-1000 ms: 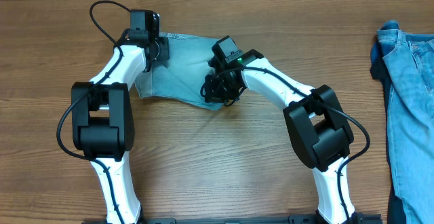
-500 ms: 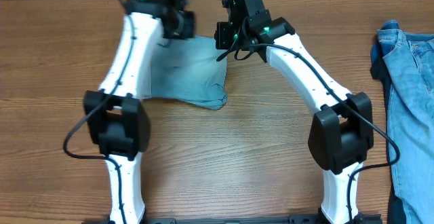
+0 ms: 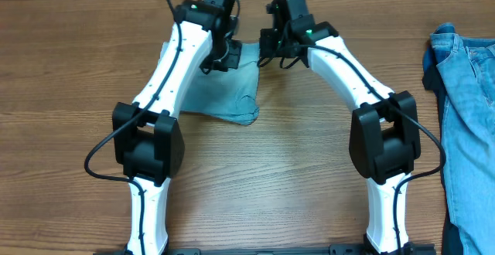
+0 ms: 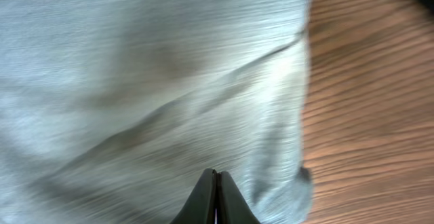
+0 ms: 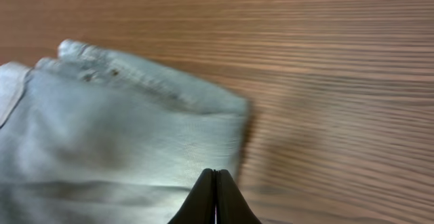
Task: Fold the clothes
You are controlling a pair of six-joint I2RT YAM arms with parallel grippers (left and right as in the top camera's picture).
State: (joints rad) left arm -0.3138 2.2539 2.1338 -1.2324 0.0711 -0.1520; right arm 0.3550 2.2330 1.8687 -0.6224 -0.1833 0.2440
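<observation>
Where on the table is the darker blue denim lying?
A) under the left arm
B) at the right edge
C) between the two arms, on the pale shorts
B: the overhead view shows the darker blue denim at the table's right edge, well apart from the pale shorts.

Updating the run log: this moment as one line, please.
shorts: folded over on table | left gripper: shut, empty, above shorts | right gripper: shut, empty, above shorts' edge | darker denim: right edge, untouched
</observation>
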